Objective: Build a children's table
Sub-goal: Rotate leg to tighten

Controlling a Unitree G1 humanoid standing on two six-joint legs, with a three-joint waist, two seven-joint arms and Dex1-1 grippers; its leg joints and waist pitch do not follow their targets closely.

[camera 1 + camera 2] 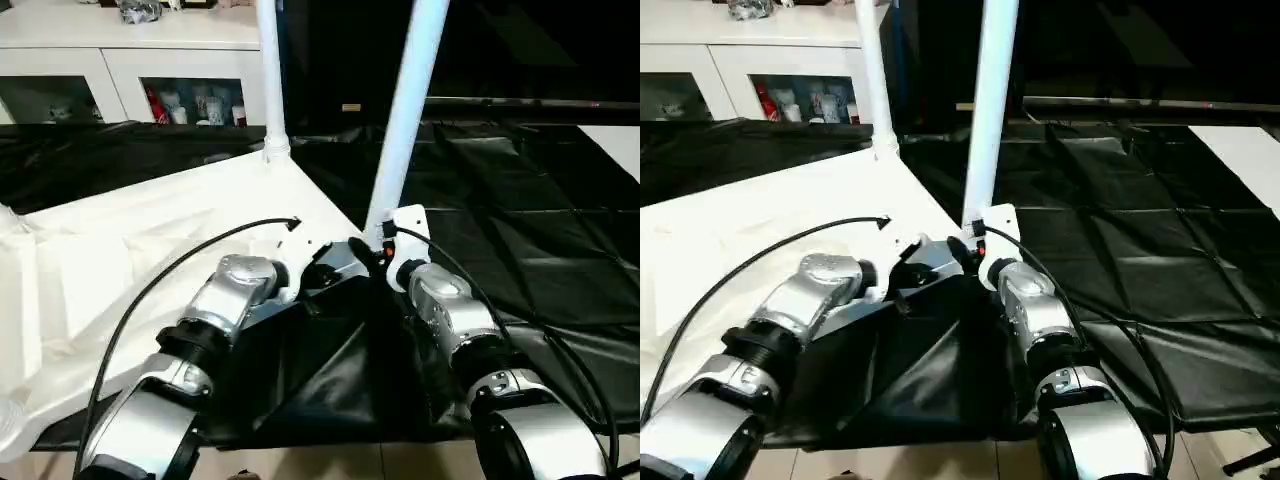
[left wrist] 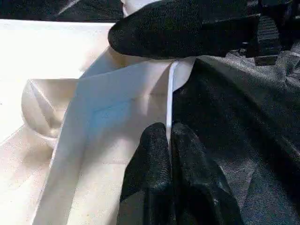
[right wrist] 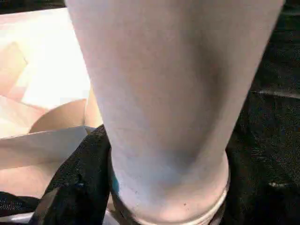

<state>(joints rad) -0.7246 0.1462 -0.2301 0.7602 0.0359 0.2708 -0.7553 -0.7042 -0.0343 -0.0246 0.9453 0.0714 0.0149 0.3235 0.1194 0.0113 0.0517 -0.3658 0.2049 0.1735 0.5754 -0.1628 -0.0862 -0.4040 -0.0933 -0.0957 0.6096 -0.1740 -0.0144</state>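
Note:
The children's table lies upside down on a black mat, its white tabletop (image 1: 150,230) showing its underside. One white leg (image 1: 270,80) stands upright in the far corner. A second leg (image 1: 400,130) stands in the near corner. My right gripper (image 1: 385,250) is shut around the base of that second leg (image 3: 168,93), with one black finger (image 3: 79,183) pressed against it. My left gripper (image 2: 168,129) is shut on the tabletop's thin rim wall (image 2: 169,93), just beside that corner. The right gripper's finger (image 2: 178,28) lies close ahead of it.
A white cabinet with glass doors (image 1: 120,70) stands at the back left. The black mat (image 1: 520,230) stretches away to the right. A fold of black sheet (image 1: 320,370) lies under my wrists. A black cable (image 1: 180,270) arcs over the left forearm.

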